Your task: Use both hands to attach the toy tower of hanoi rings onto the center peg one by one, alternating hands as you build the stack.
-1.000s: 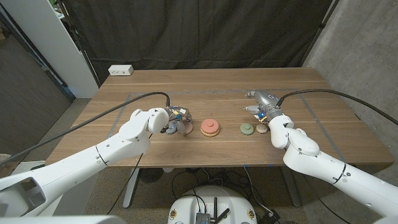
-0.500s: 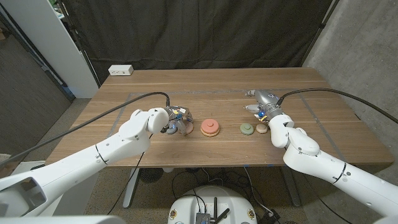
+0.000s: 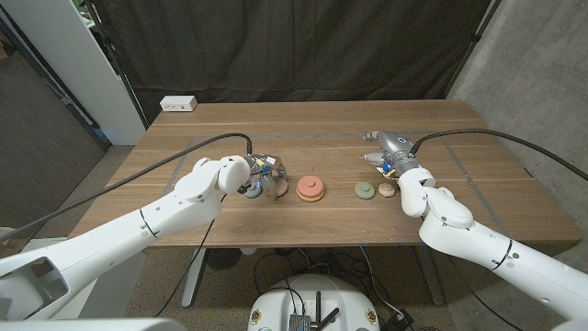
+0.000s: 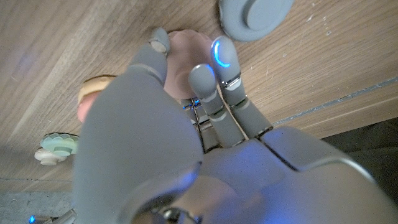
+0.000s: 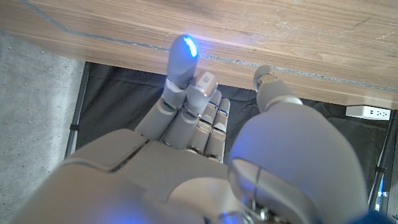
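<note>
You are working over a wooden table (image 3: 303, 138), with both arms reaching in from the near corners. Your left hand (image 3: 258, 177) sits left of centre, just beside the peg stack, and in the left wrist view (image 4: 186, 124) its fingers (image 4: 222, 59) close around a pale pink ring (image 4: 185, 46), which is held just off the tabletop there. A grey ring (image 4: 255, 15) lies on the wood near those fingertips.

Your right hand (image 3: 388, 152) is right of centre, behind the two loose rings on that side; in the right wrist view (image 5: 205, 118) its fingers are loosely curled with nothing in them, one fingertip (image 5: 183, 50) glowing blue.

The center peg (image 3: 310, 188) stands between the hands, carrying a yellowish ring at the bottom and an orange-red one on top. To its right a green ring (image 3: 365, 190) lies flat on the table, with a smaller tan ring (image 3: 387, 190) just beside it, close to your right wrist. A white power strip (image 3: 178, 104) sits at the far left edge.
</note>
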`<state>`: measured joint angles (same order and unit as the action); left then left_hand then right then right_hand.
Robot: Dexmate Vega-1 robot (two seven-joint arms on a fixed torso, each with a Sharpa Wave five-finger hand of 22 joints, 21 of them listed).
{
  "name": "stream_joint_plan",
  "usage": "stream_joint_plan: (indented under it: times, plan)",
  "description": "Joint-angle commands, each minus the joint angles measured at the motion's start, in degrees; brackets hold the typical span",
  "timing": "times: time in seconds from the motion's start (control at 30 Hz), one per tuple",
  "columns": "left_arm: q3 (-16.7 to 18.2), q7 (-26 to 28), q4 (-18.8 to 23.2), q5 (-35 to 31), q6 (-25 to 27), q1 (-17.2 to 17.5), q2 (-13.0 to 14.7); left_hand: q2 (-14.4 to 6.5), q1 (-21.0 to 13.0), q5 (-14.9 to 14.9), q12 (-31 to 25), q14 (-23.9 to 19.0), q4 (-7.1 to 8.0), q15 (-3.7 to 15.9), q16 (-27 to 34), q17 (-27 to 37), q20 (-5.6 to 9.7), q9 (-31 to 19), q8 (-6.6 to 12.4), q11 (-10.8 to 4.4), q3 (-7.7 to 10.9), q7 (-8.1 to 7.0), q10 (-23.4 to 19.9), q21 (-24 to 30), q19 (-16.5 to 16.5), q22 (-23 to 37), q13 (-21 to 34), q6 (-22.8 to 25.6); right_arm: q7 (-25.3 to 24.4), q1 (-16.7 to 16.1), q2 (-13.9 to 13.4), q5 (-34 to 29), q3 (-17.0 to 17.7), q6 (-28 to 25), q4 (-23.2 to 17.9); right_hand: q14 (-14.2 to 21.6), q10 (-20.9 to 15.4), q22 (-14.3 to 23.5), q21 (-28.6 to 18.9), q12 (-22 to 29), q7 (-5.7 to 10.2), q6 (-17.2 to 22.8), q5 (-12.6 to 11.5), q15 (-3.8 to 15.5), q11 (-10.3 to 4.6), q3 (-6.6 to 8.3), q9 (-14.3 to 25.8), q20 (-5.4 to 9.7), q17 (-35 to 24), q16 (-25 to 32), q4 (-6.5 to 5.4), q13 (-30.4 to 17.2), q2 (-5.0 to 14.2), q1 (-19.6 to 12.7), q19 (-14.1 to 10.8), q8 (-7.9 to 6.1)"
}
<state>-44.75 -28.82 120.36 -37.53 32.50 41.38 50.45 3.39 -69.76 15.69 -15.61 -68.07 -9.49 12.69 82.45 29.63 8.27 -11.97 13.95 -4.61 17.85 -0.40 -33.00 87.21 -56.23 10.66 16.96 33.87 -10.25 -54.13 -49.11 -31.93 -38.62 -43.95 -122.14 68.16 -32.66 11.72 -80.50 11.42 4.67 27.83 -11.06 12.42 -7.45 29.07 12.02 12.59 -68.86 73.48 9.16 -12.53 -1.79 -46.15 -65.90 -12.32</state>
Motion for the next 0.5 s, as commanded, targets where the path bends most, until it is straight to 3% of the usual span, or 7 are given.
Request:
stream_joint_plan:
  times: [0.03, 0.5]
  plan:
    - [0.8, 0.0, 1.3, -0.3, -0.7, -0.8, 0.9, -0.7, -0.3, 0.2, 0.3, -0.5, 0.34, -0.05, -0.1, 0.2, 4.15, -0.2, -0.21, -3.51, 0.02, 0.25, -4.2, -0.3, -0.6, 0.0, 5.0, 0.3, -0.8, -0.5, 0.1, -0.1, 0.3, -0.5, -0.4, 0.4, -0.4, 0.1, -0.3, 0.2, -0.06, 0.3, -0.5, 0.15, -0.09, 0.56, 0.1, -0.09, -0.2, -0.2, -0.04, -0.1, 0.47, -0.2, 0.2, -0.16]
    - [4.0, 2.7, 2.2, 3.1, -4.4, 0.6, 2.2, -0.8, -0.5, 0.2, 0.6, -0.3, 0.32, -0.05, -0.6, 0.3, 4.14, -0.2, -0.43, -3.13, -0.07, 0.78, -4.2, -0.5, -0.4, 0.0, 5.8, 0.3, -0.5, -0.7, -0.2, -0.5, 0.1, -1.1, -1.1, 0.5, -1.0, 0.1, -0.5, 0.3, 0.01, 1.0, -0.5, 0.16, -0.21, 0.58, 0.1, -0.08, -0.1, -0.2, 0.08, -0.2, 0.34, -0.3, 0.1, -0.4]
